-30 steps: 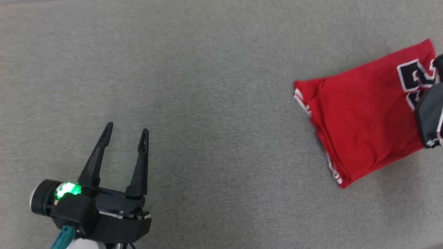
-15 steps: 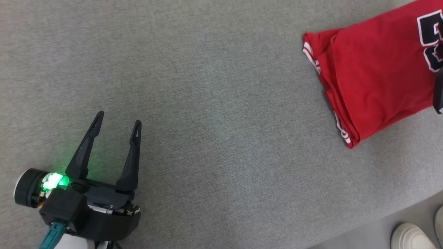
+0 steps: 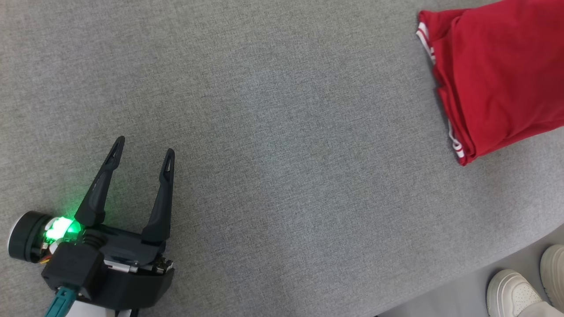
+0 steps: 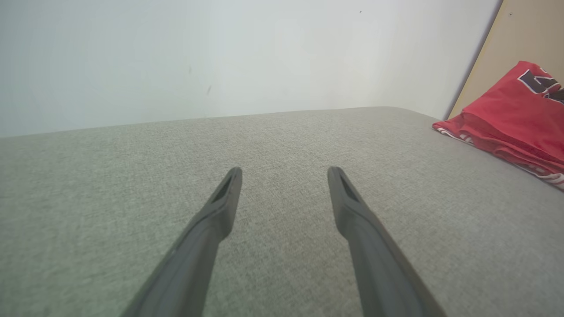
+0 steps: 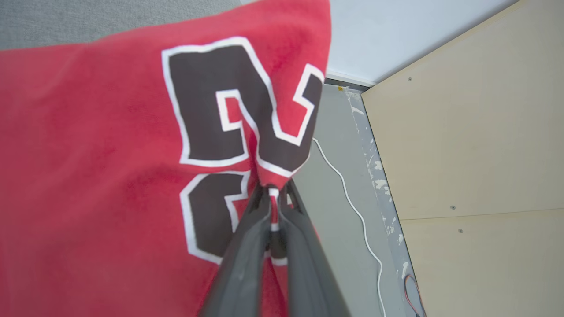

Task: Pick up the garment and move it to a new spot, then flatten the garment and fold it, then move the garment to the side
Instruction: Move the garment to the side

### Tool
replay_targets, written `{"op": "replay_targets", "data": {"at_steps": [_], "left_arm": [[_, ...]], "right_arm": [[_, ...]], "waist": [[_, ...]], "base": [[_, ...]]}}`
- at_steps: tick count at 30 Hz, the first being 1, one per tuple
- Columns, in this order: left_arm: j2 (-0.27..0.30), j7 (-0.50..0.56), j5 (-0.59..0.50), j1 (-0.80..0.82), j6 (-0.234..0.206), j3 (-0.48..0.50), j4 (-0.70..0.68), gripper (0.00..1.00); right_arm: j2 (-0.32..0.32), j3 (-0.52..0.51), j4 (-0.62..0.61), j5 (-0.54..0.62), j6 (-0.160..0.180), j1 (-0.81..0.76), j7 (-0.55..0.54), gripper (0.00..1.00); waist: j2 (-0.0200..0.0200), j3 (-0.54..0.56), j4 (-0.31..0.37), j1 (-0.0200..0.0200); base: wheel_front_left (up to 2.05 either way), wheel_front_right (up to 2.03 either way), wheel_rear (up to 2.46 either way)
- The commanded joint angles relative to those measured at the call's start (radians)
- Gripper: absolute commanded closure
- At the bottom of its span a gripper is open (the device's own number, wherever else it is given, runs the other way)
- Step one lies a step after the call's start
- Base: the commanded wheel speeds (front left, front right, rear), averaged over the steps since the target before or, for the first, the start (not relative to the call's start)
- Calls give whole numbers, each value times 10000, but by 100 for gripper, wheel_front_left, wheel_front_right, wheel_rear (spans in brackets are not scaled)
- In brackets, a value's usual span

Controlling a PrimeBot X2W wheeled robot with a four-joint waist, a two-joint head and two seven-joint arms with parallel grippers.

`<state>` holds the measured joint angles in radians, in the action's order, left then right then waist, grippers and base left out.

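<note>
Step in hand, by judgement: shifting the folded garment (image 3: 498, 75) aside.
It lies at the upper right of the head view, the right gripper (image 5: 274, 190) clamped on its numbered edge; the left gripper (image 3: 144, 147) stands wide and empty, lower left. Next: lay it flat, then release. Grey fabric surface (image 3: 282, 132); pale wall (image 4: 176, 57), wooden panel (image 5: 462, 132), a person's shoes (image 3: 513, 293) lower right.

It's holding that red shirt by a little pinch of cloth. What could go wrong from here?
The right gripper pinches just a small bit of the folded red garment, so the fold could pull apart or the cloth slip out. That pinched edge is near the side of the grey surface, with floor beyond, so the shirt might slide off. A person's shoes stand close by; a turning robot could bump them.
</note>
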<state>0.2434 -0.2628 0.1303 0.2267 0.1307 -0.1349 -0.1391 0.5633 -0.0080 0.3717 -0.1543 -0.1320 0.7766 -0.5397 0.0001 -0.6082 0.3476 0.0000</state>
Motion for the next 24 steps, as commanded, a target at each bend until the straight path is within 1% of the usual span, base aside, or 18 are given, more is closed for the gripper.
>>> {"op": "replay_targets", "data": {"at_steps": [1, 10, 11, 12, 13, 19, 24], "left_arm": [[30, -25, -20, 26, -10, 44, 100, 0], [14, -23, 39, 9, -11, 95, 146, 0], [3, -23, 47, 5, -11, 93, 151, 0], [-14, -23, 57, 5, -11, 80, 163, 0], [-28, -23, 72, 8, -11, 67, 178, 0], [-184, -23, 164, -21, -11, 33, 249, 0], [-465, -26, 171, -109, -11, 143, 318, 0]], "right_arm": [[35, -117, 20, 166, 27, -101, 91, 100], [-97, -579, -70, 553, 27, -208, 434, 100], [-109, -608, -88, 622, 27, -231, 471, 79], [-112, -638, -143, 676, 27, -236, 546, 5], [-132, -675, -171, 719, 27, -248, 608, 0], [-364, -793, -272, 821, 27, -459, 750, 0], [-370, -548, -600, 605, 27, -853, 974, 0]], "waist": [[-1, -7, -11, 0], [-1, 9, -103, 0], [-1, 21, -119, 0], [-1, 32, -140, 0], [-1, 48, -167, 0], [-1, 278, -401, 0], [-1, 714, -781, 0]], "base": [[0, 0, 0], [0, 0, 0], [0, 0, 0], [0, 0, 0], [0, 0, 0], [0, 0, 0], [0, 0, 0]]}}
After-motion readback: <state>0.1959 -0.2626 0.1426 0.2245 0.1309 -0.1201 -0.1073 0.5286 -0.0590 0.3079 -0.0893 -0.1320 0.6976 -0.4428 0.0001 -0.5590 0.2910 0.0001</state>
